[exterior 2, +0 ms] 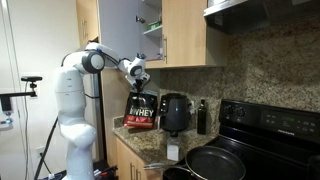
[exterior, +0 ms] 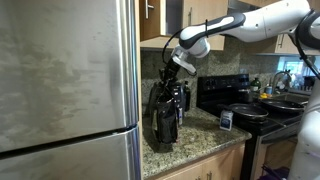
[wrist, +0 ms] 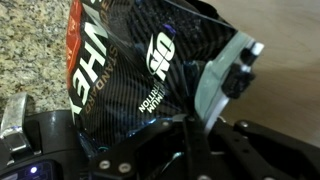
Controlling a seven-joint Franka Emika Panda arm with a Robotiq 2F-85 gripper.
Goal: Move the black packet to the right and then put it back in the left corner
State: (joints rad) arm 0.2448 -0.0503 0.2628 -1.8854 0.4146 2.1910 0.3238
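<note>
Stainless fridge (exterior: 65, 85) fills one side of an exterior view. Granite countertop (exterior 2: 150, 148) carries the black air fryer (exterior 2: 176, 113). The black packet (exterior 2: 141, 111), a whey pouch with white lettering, hangs from the gripper near the counter's end. Gripper (exterior 2: 138, 79) pinches its top edge, closed on it. Looks soft, crinkly, glossy, likely bottom-heavy; hold the stiff top seam.

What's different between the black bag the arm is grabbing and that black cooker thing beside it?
The bag is a flat pouch printed with white lettering and an orange-red patch; the air fryer is rounded, plain and has a front handle. The gripper is at the bag's top, while the air fryer stands free. The bag is nearer the counter's end. Both are black, but only the air fryer is on the granite counter.
</note>
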